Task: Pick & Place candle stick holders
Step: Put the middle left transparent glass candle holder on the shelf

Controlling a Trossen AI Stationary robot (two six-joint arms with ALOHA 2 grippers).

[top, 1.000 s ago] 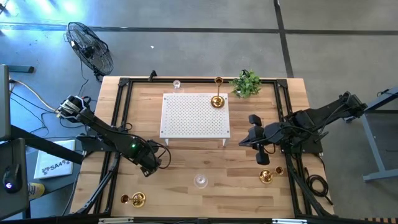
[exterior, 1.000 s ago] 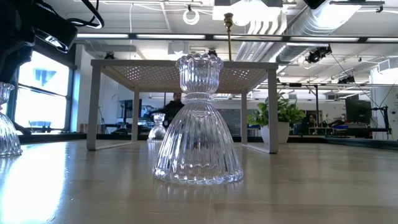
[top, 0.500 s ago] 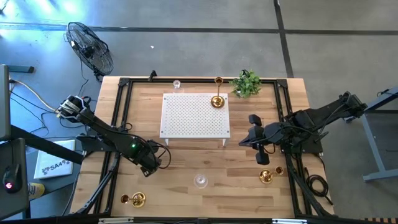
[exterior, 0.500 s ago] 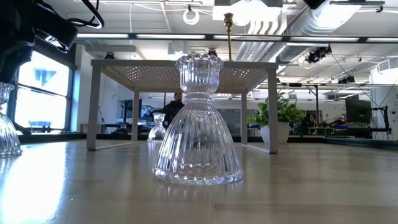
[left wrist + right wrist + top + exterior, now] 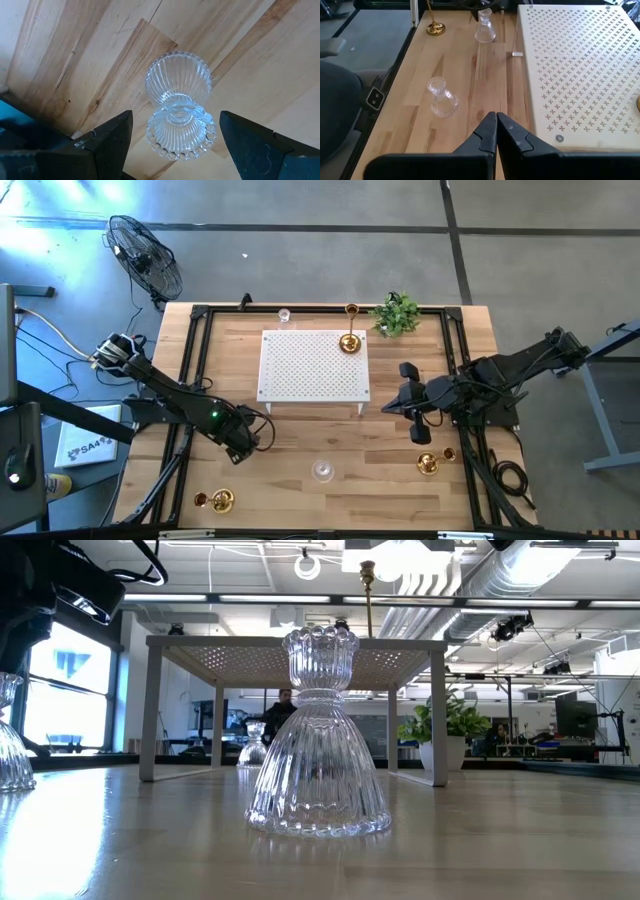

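1. High view: the left end effector point(image 5: 243, 442) hangs over the bench point(image 5: 300, 500) in front of the white perforated platform point(image 5: 313, 366); the right end effector point(image 5: 405, 402) sits just off that platform's right edge.
2. Left wrist view alone shows the left fingers point(image 5: 112, 137) spread apart, with a clear glass holder point(image 5: 179, 105) directly below and between them, untouched.
3. Right wrist view shows the right fingers point(image 5: 487, 131) pressed together on nothing, with another glass holder point(image 5: 441, 97) standing ahead of them.
4. High view adds a gold holder on the platform point(image 5: 349, 342) and gold ones near the bench's front corners point(image 5: 221, 501) point(image 5: 428, 464).
5. Low view fills with one ribbed glass holder point(image 5: 318, 735), upright.
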